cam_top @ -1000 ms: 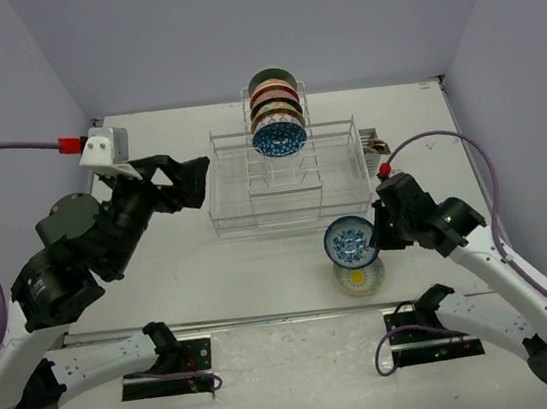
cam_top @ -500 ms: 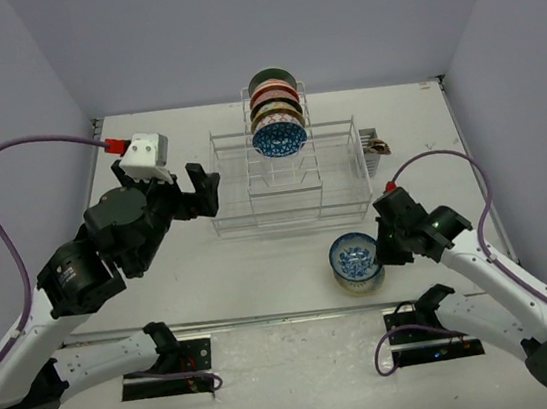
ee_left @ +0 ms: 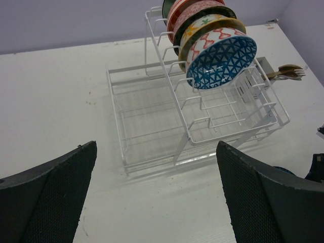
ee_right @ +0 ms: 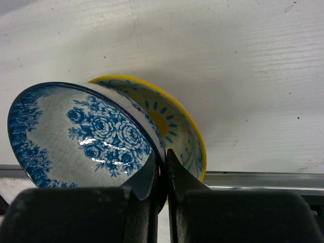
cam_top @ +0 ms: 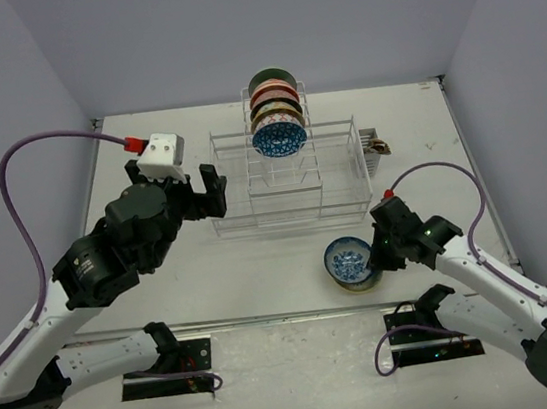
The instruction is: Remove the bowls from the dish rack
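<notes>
Tilted blue-floral bowl (ee_right: 81,136) (in yellow-rimmed bowl (ee_right: 179,134)), rim clenched by right hand (ee_right: 162,164), left hand (cam_top: 200,196) released

**Left gripper wide, right gripper pinched**

The left arm (cam_top: 90,269) rises from its base with a bent elbow and reaches forward. The left gripper (cam_top: 178,185) faces the far side with its jaws spread wide and nothing between them. The right arm (cam_top: 485,277) lies low and angles inward, wrist dipped. The right gripper (ee_right: 161,169) is closed tight, its fingers pinching the rim of a bowl (ee_right: 76,134).
</notes>
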Action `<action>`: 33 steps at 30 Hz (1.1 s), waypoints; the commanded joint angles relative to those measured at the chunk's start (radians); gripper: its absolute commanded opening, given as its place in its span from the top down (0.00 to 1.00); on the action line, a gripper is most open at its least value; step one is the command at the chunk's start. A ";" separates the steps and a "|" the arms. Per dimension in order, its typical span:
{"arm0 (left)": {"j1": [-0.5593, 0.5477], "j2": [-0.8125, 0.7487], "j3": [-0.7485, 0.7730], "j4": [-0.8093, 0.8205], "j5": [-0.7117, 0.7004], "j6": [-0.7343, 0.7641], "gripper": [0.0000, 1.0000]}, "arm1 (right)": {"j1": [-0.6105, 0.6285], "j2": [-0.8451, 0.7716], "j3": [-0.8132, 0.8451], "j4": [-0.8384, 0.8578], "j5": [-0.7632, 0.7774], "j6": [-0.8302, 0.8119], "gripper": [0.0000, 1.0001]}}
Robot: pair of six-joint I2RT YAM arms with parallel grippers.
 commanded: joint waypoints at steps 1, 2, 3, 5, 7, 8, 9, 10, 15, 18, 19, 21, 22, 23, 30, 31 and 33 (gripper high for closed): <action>0.000 0.009 -0.011 0.034 -0.013 -0.016 0.00 | 0.010 0.013 -0.002 0.135 -0.030 0.020 1.00; 0.000 0.020 -0.011 0.031 -0.012 -0.016 0.00 | 0.011 0.024 0.000 0.145 -0.030 0.019 1.00; 0.000 0.023 -0.007 0.027 -0.013 -0.018 0.00 | 0.014 0.030 0.001 0.155 -0.044 0.014 1.00; 0.000 0.033 -0.006 0.026 -0.010 -0.018 0.00 | 0.016 0.047 0.006 0.191 -0.065 0.008 1.00; 0.000 0.041 -0.004 0.024 -0.009 -0.019 0.00 | 0.017 0.057 0.021 0.206 -0.073 0.002 1.00; 0.000 0.043 -0.004 0.023 -0.010 -0.019 0.00 | 0.019 0.060 0.027 0.209 -0.073 -0.003 1.00; 0.000 0.043 -0.004 0.024 -0.009 -0.019 0.00 | 0.019 0.062 0.039 0.212 -0.073 -0.004 1.00; 0.000 0.043 -0.006 0.024 -0.013 -0.019 0.00 | 0.017 0.064 0.044 0.218 -0.071 -0.009 1.00; 0.000 0.049 -0.007 0.018 -0.016 -0.021 0.00 | 0.019 0.076 0.082 0.163 -0.038 -0.032 1.00; 0.000 0.043 -0.012 0.014 -0.021 -0.024 0.00 | 0.019 0.048 0.056 0.131 -0.004 -0.018 1.00; 0.000 0.041 -0.015 0.015 -0.024 -0.024 0.00 | 0.019 0.025 0.049 0.123 -0.004 -0.015 1.00; 0.000 0.043 -0.017 0.023 -0.018 -0.024 0.00 | 0.019 0.007 0.026 0.114 -0.007 -0.004 1.00; 0.000 0.044 -0.018 0.024 -0.016 -0.024 0.00 | 0.017 -0.008 0.018 0.111 -0.005 -0.003 1.00; 0.000 0.050 -0.015 0.026 -0.015 -0.024 0.00 | 0.019 -0.015 0.007 0.105 -0.001 0.003 0.99; 0.000 0.070 -0.018 0.038 -0.001 -0.024 0.00 | 0.017 0.013 -0.022 0.119 -0.002 0.011 0.98; 0.000 0.073 -0.020 0.038 0.001 -0.024 0.00 | 0.019 0.024 -0.025 0.119 0.007 0.019 0.98; 0.000 0.075 -0.018 0.037 -0.003 -0.021 0.00 | 0.019 0.033 -0.033 0.128 0.015 0.020 0.96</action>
